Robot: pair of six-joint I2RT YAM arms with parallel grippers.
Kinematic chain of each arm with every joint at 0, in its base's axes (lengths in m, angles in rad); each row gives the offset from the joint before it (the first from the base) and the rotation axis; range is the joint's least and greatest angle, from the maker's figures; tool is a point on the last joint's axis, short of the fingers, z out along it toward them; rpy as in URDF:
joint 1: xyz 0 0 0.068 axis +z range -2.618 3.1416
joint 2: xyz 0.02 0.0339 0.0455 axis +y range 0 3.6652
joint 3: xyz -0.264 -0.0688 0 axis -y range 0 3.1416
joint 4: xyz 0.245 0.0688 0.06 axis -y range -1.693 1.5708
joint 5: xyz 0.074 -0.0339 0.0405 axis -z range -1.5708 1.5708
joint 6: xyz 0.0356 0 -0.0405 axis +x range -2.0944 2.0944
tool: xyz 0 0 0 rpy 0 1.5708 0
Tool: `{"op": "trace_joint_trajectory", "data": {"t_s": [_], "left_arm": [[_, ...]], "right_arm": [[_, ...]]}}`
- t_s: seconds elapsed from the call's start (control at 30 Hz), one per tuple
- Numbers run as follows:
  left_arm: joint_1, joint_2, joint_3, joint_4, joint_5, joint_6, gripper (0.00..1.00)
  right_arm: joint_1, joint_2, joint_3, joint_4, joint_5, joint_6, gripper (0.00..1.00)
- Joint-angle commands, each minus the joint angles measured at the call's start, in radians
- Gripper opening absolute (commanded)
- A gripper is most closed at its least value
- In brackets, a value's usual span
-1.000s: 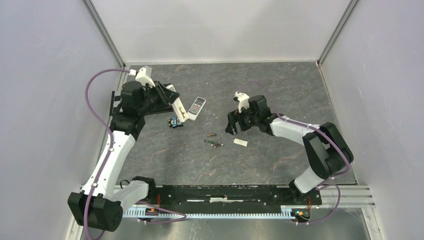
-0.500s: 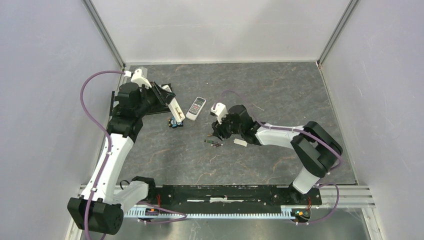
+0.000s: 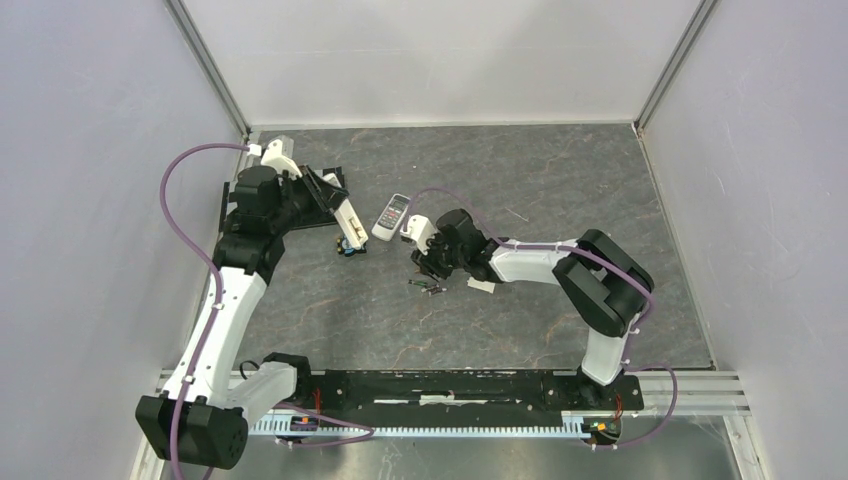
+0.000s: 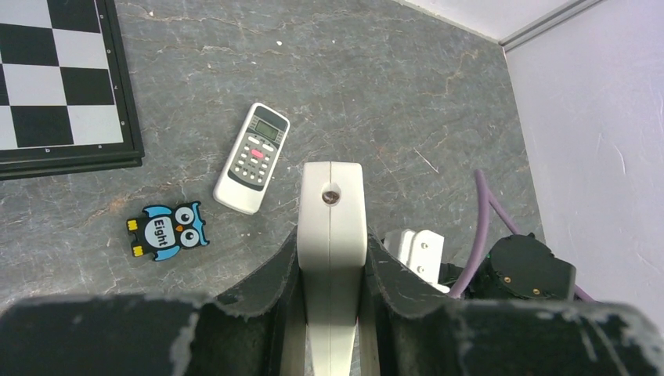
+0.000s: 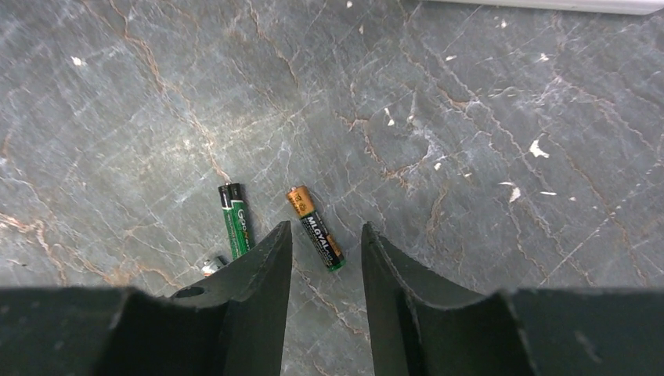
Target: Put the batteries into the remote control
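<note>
Since the earlier frame the right arm has swung leftward across the counter [image 5: 485,110]. The right gripper [image 3: 430,267] now sits directly over the batteries [image 3: 430,288], and its jaws have narrowed from fully spread. The left arm has barely shifted.

Right wrist view: the right gripper [image 5: 325,229] has its jaws apart, with a clear gap between them and nothing clamped. An orange-tipped battery [image 5: 315,238] lies on the counter, angled, with its lower end reaching into that gap. Whether either finger touches it cannot be told. A green battery [image 5: 236,220] lies just beside it to the left, partly behind the left finger. A third metallic end [image 5: 211,265] shows at that finger's edge.

Left wrist view: the left gripper [image 4: 330,266] is clamped on a white casing [image 4: 332,196], bar-shaped with a screw near its far end, raised above the counter. The remote control [image 4: 252,158] lies face up on the counter beyond it, well apart from the batteries. An owl sticker [image 4: 167,231] and a checkerboard [image 4: 55,78] lie nearby.

Top view: a small white piece [image 3: 481,286] lies just to the right of the batteries.
</note>
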Motion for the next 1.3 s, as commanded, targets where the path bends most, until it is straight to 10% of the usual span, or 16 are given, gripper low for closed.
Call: {"op": "trace_joint_trajectory", "data": {"t_s": [0.0, 0.53, 1.27], "left_arm": [[0.009, -0.01, 0.027, 0.024, 0.006, 0.052, 0.02], [0.016, -0.005, 0.015, 0.052, 0.027, 0.042, 0.02], [-0.051, 0.121, -0.155, 0.512, 0.329, -0.236, 0.02]], "right_arm": [[0.015, 0.036, 0.058, -0.056, -0.003, -0.067, 0.44], [0.028, 0.052, 0.062, -0.05, 0.164, -0.007, 0.04], [-0.006, -0.407, -0.07, 0.01, 0.182, 0.423, 0.01]]}}
